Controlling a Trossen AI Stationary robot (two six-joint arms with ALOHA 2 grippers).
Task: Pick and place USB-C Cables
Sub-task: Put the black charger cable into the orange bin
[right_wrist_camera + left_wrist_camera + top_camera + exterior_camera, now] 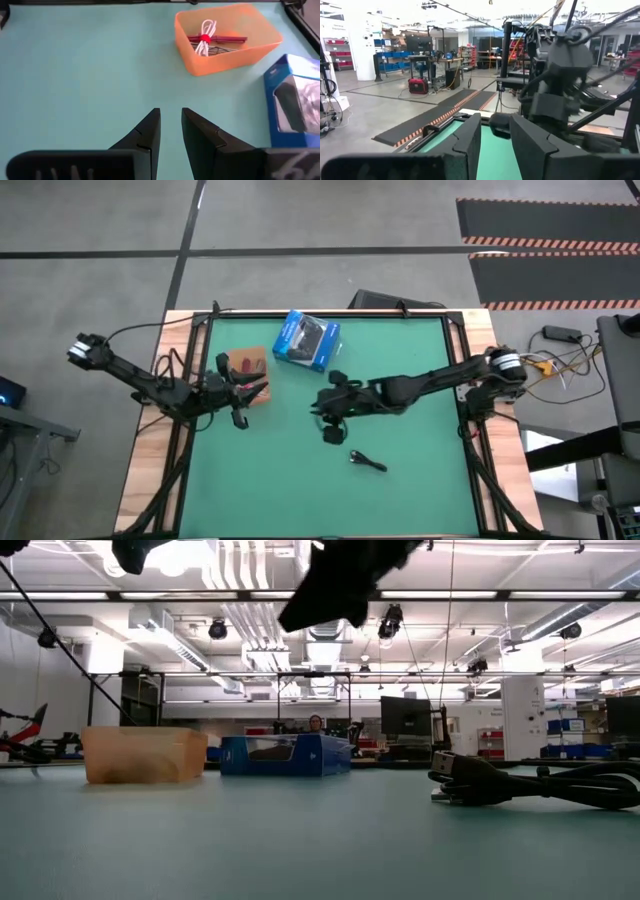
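The black cable (pixel 368 462) lies loose on the green mat; in the low view the black cable (pixel 520 783) is at the right with its plug end facing left. The white cable with a red tie (pixel 204 39), the dark red cable (pixel 227 38) and a grey braided one lie inside the orange-brown tray (pixel 260 47). My right gripper (pixel 331 426) hovers open over the mat's middle, just far of the black cable; in its wrist view my right gripper (pixel 171 125) faces bare mat. My left gripper (pixel 258 390) is open high above the tray's (pixel 262 352) near edge.
The blue box (pixel 307 340) with a black picture stands right of the tray near the table's far edge, and the blue box (pixel 295 95) shows in the right wrist view. Bare green mat stretches along the near side. A person sits far behind the table (pixel 316 724).
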